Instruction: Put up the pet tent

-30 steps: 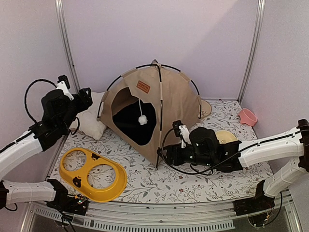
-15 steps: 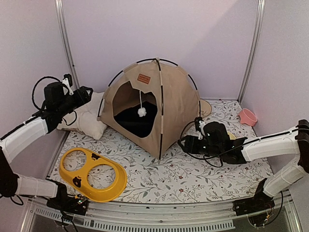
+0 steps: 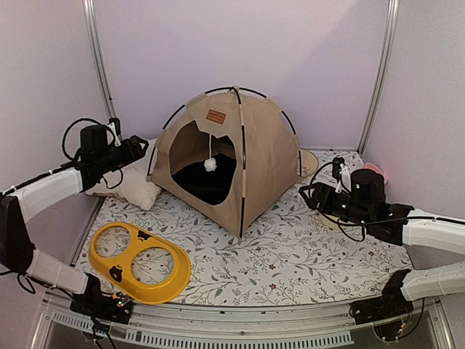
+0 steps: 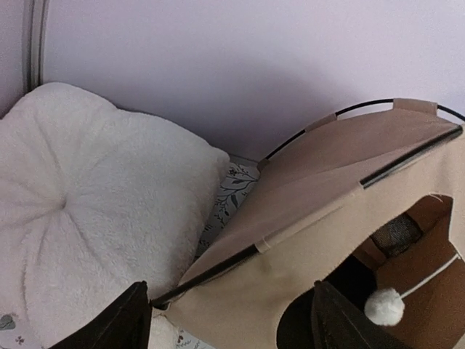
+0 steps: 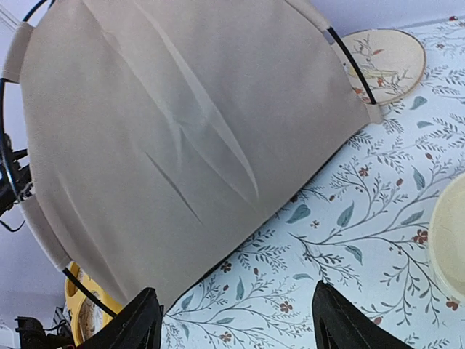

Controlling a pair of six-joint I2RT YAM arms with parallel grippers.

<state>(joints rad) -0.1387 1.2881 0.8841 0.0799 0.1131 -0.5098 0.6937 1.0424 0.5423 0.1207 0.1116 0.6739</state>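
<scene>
room: plain pale walls [image 3: 240, 43] | surface: floral table cover [image 3: 290, 254] | tent [image 3: 247, 153] upright at back centre | pillow [image 3: 138, 182] just beside its left | tray [image 3: 142, 262] front left | left gripper [image 3: 138, 147] spread, empty, over pillow | right gripper [image 3: 309, 196] spread, empty, right of tent

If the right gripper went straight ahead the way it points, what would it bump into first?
Probably the pet tent: its tan side wall sits right ahead of the open right gripper.

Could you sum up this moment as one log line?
tent: standing upright | left hand: open, near pillow | right hand: open, clear of tent
</scene>
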